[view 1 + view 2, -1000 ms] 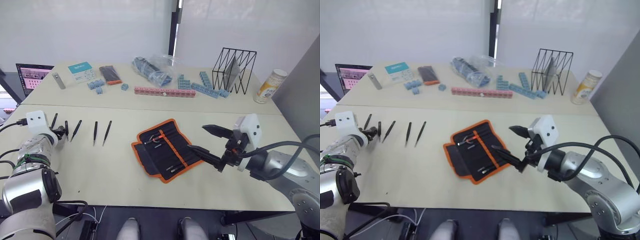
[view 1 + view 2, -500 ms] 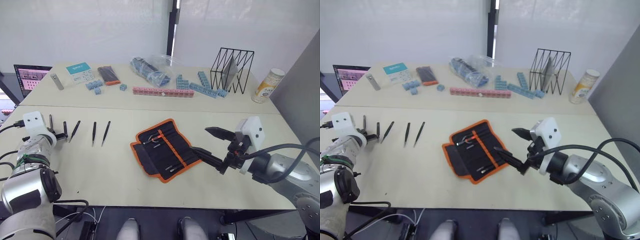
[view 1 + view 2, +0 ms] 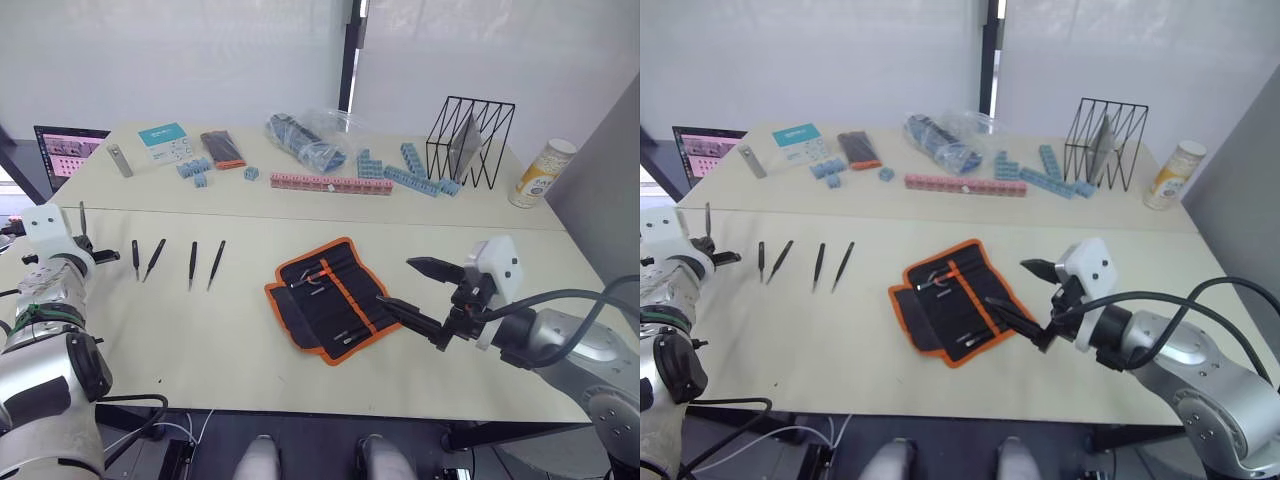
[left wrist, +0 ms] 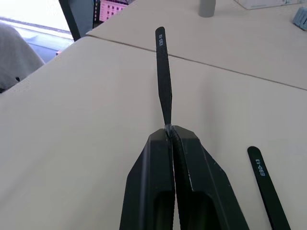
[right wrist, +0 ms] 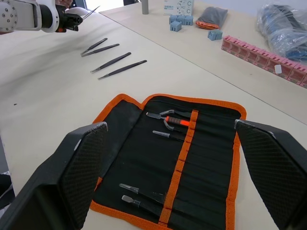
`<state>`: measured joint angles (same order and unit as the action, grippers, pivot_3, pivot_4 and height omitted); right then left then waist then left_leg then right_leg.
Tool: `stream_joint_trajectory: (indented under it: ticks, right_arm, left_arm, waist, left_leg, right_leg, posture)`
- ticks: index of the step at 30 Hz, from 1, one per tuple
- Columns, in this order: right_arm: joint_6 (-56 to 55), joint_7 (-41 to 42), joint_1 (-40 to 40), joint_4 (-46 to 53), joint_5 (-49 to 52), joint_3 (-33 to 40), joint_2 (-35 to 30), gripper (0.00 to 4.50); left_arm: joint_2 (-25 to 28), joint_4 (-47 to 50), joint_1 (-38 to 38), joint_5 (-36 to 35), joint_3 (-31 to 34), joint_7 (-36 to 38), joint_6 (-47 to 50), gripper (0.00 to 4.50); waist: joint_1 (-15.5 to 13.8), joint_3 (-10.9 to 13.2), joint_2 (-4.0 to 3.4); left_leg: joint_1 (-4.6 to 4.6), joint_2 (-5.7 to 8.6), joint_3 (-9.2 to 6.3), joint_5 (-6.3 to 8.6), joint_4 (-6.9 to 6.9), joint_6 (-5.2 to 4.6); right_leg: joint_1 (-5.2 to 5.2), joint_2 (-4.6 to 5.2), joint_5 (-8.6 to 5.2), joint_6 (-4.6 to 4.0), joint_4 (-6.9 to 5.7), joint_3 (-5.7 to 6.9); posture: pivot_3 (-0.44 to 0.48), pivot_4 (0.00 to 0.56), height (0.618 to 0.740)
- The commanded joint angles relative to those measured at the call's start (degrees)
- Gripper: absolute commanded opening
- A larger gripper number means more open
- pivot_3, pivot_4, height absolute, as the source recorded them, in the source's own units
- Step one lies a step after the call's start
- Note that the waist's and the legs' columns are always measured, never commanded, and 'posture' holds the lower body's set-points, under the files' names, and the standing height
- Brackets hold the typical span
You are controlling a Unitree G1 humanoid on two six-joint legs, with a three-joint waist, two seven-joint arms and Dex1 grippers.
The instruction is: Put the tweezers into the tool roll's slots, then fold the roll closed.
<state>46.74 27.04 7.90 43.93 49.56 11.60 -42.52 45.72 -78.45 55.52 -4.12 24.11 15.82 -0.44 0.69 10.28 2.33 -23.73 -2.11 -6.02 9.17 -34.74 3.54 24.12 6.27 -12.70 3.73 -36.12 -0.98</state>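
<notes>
The tool roll [image 3: 335, 300] lies unrolled at the table's middle, black with orange edging and an orange stripe. A few small tools sit in its slots [image 5: 192, 163]. Several black tweezers [image 3: 192, 264] lie in a row to the left of the roll. My left gripper [image 4: 170, 132] is shut on one more of the tweezers [image 4: 163, 81], holding it above the table's far left with its blunt end pointing away from the fingers. My right gripper [image 3: 396, 281] hovers open just right of the roll, empty.
A laptop stands beyond the table's left edge; the back table holds a teal-and-white box [image 3: 165, 142], a small black-and-orange case [image 3: 220, 148], a plastic bag [image 3: 305, 135], pink blocks [image 3: 330, 183], blue blocks [image 3: 405, 170], a wire basket [image 3: 468, 140] and a can [image 3: 540, 172].
My left gripper has lifted the leftmost tweezers off the table and drawn them up and to the left. The right gripper has stayed open beside the roll.
</notes>
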Motion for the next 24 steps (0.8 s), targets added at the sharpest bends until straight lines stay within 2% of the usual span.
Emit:
stream_joint_trajectory:
  ticks: [1,4,8,10,12,15,19,21,24]
  right_arm:
    - [-1.28,0.94,0.92,-0.01,-0.81,-0.15,-0.68,4.5]
    - [-1.36,1.54,1.4,-0.6,-1.31,-0.65,-0.52,4.5]
    - [-1.97,2.35,2.02,-1.78,-2.58,-2.07,0.01,4.5]
    - [-2.47,2.87,2.1,-2.37,-3.59,-2.79,0.14,4.5]
    - [-3.22,3.39,2.49,-3.39,-5.18,-4.04,0.51,4.5]
    - [-4.12,4.15,2.77,-4.63,-6.5,-4.69,0.79,4.5]
    - [-5.99,5.96,3.46,-7.65,-9.08,-6.78,1.33,4.5]
    - [-6.75,6.92,3.99,-8.84,-10.28,-7.77,1.6,4.5]
    - [-7.48,7.9,4.73,-9.91,-11.22,-8.64,2.15,4.5]
  left_arm:
    - [1.26,3.06,0.05,1.3,-2.6,5.66,-2.77,0.03]
    - [1.33,4.69,-1.2,0.78,-3.7,10.93,-3.35,0.03]
    - [1.25,12.49,-8.85,-1.0,-4.94,20.55,-4.45,0.03]
    - [0.67,19.76,-14.39,-2.92,-4.46,22.88,-3.2,0.03]
    - [-0.68,33.69,-23.75,-7.51,-1.9,24.48,1.82,0.03]
    - [-2.61,51.23,-34.21,-12.68,0.89,23.91,9.34,0.03]
    - [-5.91,79.38,-52.15,-19.32,5.08,20.87,21.44,0.03]
    - [-6.95,87.62,-58.16,-20.81,6.42,18.6,26.61,0.03]
    - [-8.72,93.33,-63.26,-21.38,7.73,14.84,31.85,0.03]
  waist:
    - [0.03,0.0,0.0]
    - [0.06,0.0,0.0]
    - [0.73,0.0,-0.01]
    - [0.91,0.0,-0.01]
    - [1.19,0.0,-0.02]
    - [1.33,0.01,-0.02]
    - [1.2,0.01,0.01]
    - [1.07,0.02,-0.01]
    - [0.61,0.03,-0.04]
  left_leg:
    - [0.0,0.0,0.0,0.0,0.0,0.0]
    - [-0.01,0.0,0.0,0.0,0.0,0.0]
    - [0.0,-0.02,0.0,0.0,0.02,0.0]
    - [0.0,-0.03,0.01,0.0,0.04,0.0]
    - [0.0,-0.06,0.01,0.0,0.05,0.0]
    - [-0.02,-0.09,0.01,0.0,0.04,0.0]
    - [0.04,-0.12,0.02,0.0,-0.02,0.0]
    - [0.03,-0.15,0.02,0.0,-0.03,0.0]
    - [0.09,-0.19,0.03,0.0,-0.08,-0.01]
  right_leg:
    - [0.0,0.0,0.0,0.0,0.0,0.0]
    - [0.01,0.0,0.01,-0.01,0.0,0.0]
    - [0.03,0.0,0.02,-0.04,0.01,-0.01]
    - [0.05,-0.01,0.03,-0.06,-0.01,-0.03]
    - [0.06,-0.02,0.05,-0.09,-0.01,-0.03]
    - [0.04,-0.02,0.07,-0.13,0.01,-0.05]
    - [-0.03,-0.05,0.09,-0.16,0.04,-0.1]
    - [0.0,-0.06,0.06,-0.27,0.09,-0.09]
    - [0.01,-0.11,-0.11,-0.6,0.04,-0.08]
  posture:
    - [0.0,0.15,0.737]
    - [0.0,0.15,0.737]
    - [0.0,0.15,0.737]
    - [0.0,0.15,0.737]
    - [0.0,0.15,0.737]
    - [0.0,0.15,0.737]
    - [0.0,0.15,0.737]
    - [0.0,0.15,0.737]
    - [0.0,0.15,0.737]
